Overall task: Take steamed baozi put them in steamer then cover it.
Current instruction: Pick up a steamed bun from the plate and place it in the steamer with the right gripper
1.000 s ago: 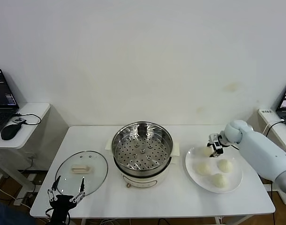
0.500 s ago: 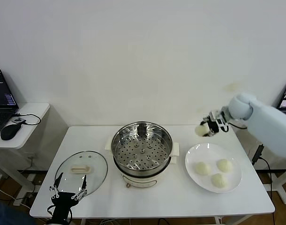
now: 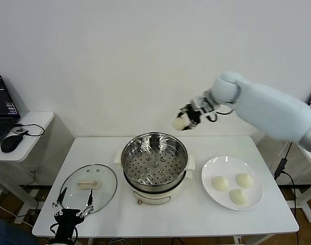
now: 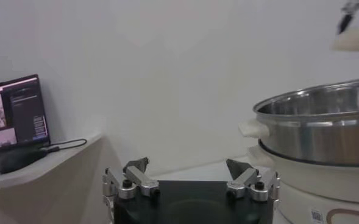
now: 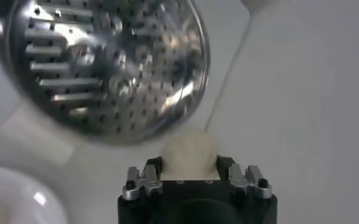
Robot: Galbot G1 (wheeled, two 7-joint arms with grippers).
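Currently: white bench (image 3: 196, 219) carrying steamer (image 3: 154, 164) at centre, perforated tray bare, uncovered. Plate (image 3: 255, 196) to the steamer's right with three baozi (image 3: 220, 182). Cover (image 3: 88, 187) flat on bench to the left of the steamer, handle up. Right gripper (image 3: 186, 118) up in the air above and just behind the steamer's rear-right rim, clamped on a fourth bun (image 3: 179, 123). Left gripper (image 3: 72, 212) parked low at bench's front-left edge near the cover, fingers spread, holding nothing.

Lab or office, white table (image 3: 196, 214), laptop (image 3: 2, 104)
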